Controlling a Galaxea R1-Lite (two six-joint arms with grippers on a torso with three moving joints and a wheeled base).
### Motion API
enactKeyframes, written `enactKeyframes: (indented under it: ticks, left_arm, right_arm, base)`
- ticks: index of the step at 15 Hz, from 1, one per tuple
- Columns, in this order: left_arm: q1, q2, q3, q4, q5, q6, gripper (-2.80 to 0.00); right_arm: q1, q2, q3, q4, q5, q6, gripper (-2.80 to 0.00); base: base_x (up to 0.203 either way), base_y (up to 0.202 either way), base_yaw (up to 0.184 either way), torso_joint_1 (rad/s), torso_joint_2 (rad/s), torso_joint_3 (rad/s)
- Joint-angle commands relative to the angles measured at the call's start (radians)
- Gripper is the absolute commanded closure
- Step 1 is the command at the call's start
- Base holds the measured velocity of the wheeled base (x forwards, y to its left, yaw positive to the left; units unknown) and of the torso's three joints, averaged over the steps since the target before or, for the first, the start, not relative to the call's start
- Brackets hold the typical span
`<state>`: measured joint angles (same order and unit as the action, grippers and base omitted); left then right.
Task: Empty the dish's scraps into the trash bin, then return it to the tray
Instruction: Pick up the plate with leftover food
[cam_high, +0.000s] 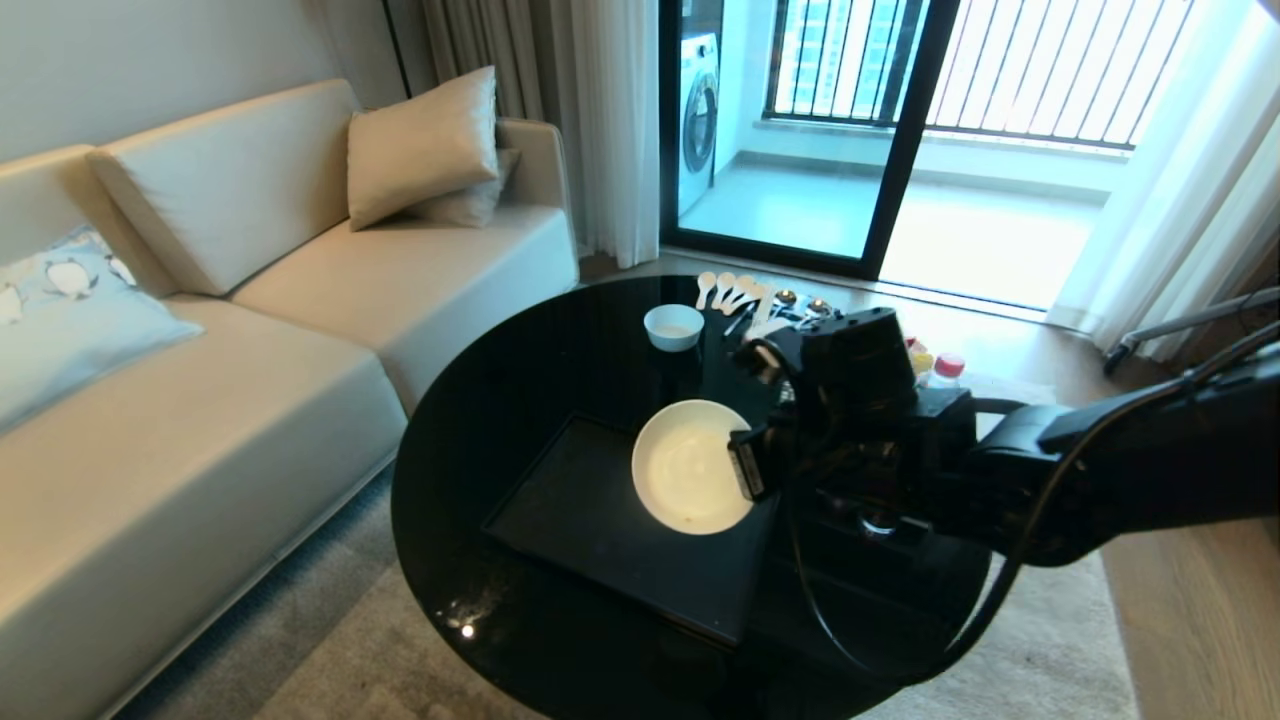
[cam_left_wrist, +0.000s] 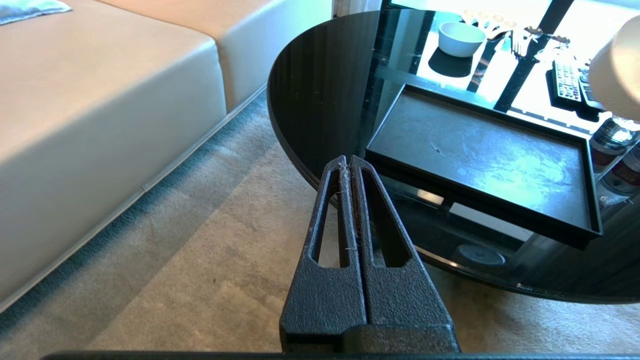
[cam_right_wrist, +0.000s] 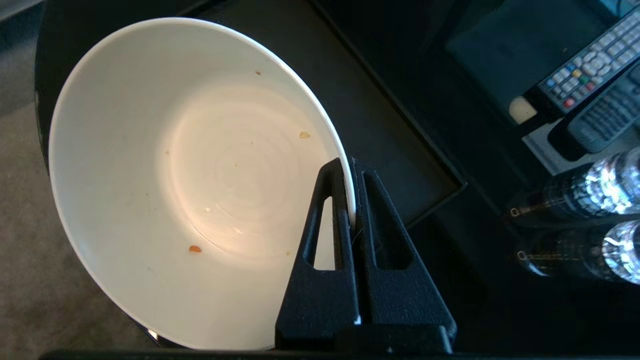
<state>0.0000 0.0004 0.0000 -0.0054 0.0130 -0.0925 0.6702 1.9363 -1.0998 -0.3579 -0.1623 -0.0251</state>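
We held the dish (cam_right_wrist: 165, 165), nearly empty, by its rim in our clamped right gripper (cam_right_wrist: 351, 170) above the tray's (cam_left_wrist: 480, 150) right edge; lower it level before letting go. Left gripper (cam_left_wrist: 348, 162) parked, jaws together.

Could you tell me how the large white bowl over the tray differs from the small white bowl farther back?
The large glossy white bowl is wider, gripped at its rim by the right gripper over the black rectangular tray; the small white bowl sits free on the round black tabletop. Both are round and white.
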Motion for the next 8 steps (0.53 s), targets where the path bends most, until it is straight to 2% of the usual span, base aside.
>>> enactKeyframes:
  ticks: [1, 4, 8]
  left_arm:
    - [0.000, 0.000, 0.000, -0.001, 0.001, -0.001, 0.00]
    - [0.000, 0.000, 0.000, -0.001, 0.001, -0.001, 0.00]
    - [0.000, 0.000, 0.000, -0.001, 0.001, -0.001, 0.00]
  right_arm:
    - [0.006, 0.092, -0.009, 0.000, -0.006, 0.026, 0.00]
    - [0.005, 0.140, -0.031, 0.045, -0.004, 0.082, 0.00]
    - [0.005, 0.206, -0.170, 0.195, -0.006, 0.257, 0.00]
  base:
    - [0.000, 0.000, 0.000, 0.000, 0.00, 0.000]
    - [0.000, 0.000, 0.000, 0.000, 0.00, 0.000]
    - [0.000, 0.000, 0.000, 0.000, 0.00, 0.000]
